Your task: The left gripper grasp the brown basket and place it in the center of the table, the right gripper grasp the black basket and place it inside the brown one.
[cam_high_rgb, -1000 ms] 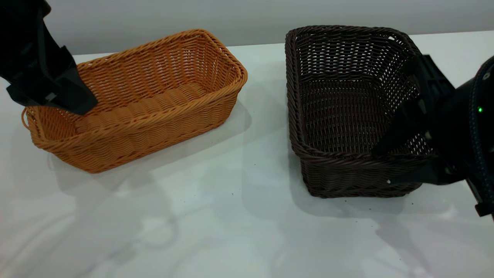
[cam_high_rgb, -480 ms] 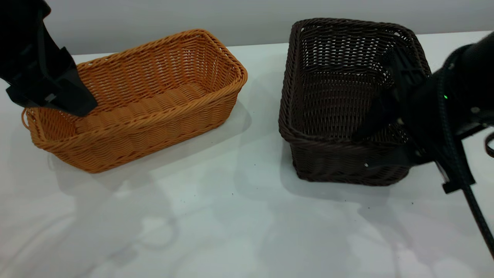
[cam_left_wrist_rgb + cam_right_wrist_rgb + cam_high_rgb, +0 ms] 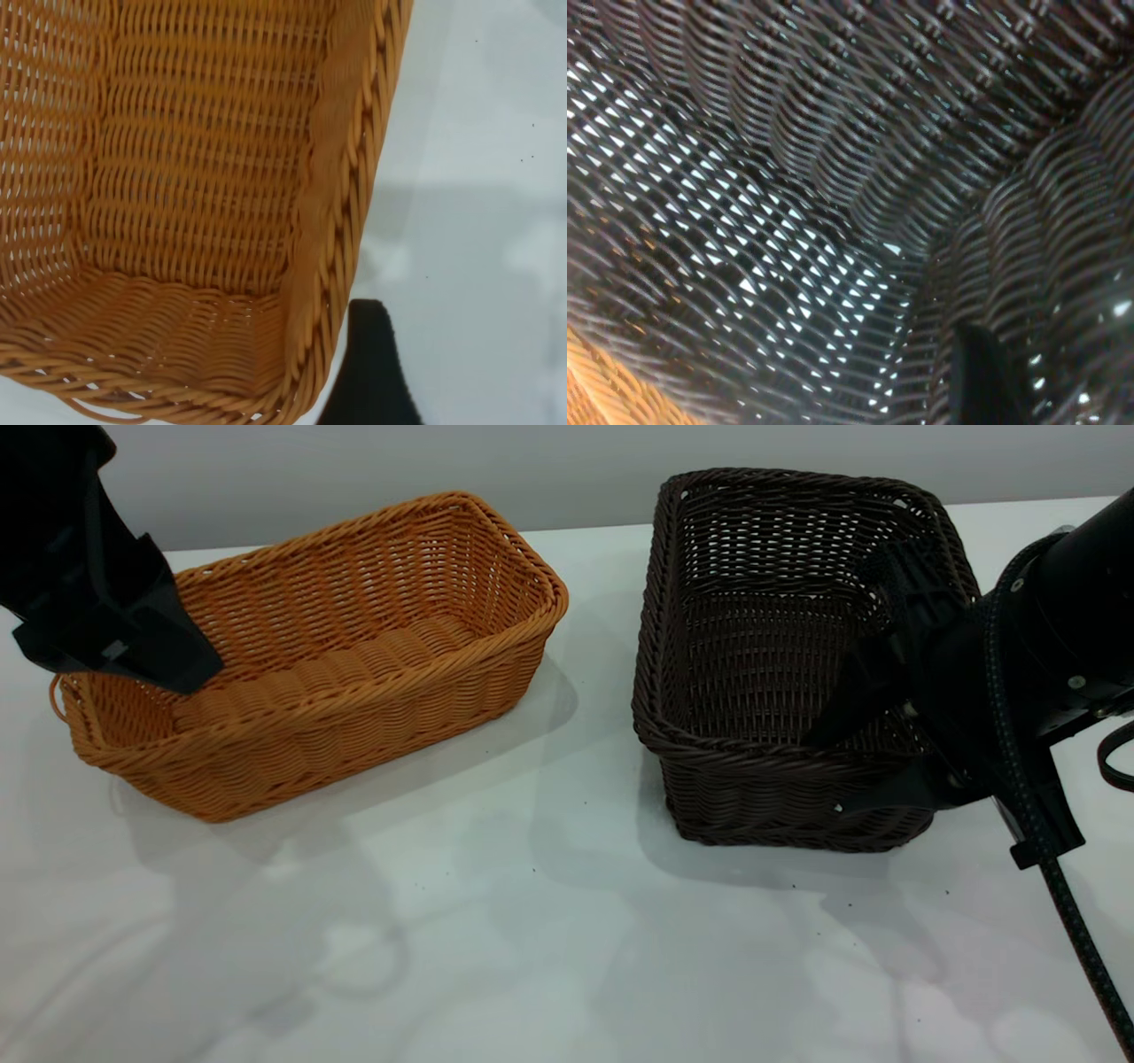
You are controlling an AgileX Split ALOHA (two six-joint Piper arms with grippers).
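Note:
The brown basket point(image 3: 354, 655) stands on the white table point(image 3: 532, 921) at the left. My left gripper point(image 3: 115, 660) straddles the rim of its left end and is shut on it; in the left wrist view one black finger point(image 3: 368, 372) lies against the outside of the basket wall point(image 3: 319, 266). The black basket point(image 3: 753, 646) is at the right, tilted. My right gripper point(image 3: 828, 775) is shut on its near right wall, one finger inside and one outside. The right wrist view shows the dark weave point(image 3: 788, 177) and one finger point(image 3: 979, 372).
A grey wall runs behind the table's far edge. Bare tabletop point(image 3: 585, 717) lies between the two baskets and along the front. The right arm's braided cable point(image 3: 1063, 903) hangs down at the right front. A sliver of the brown basket point(image 3: 602, 390) shows in the right wrist view.
My right gripper has moved the black basket to the left, toward the brown basket, tilting it. The left gripper and the brown basket have not moved.

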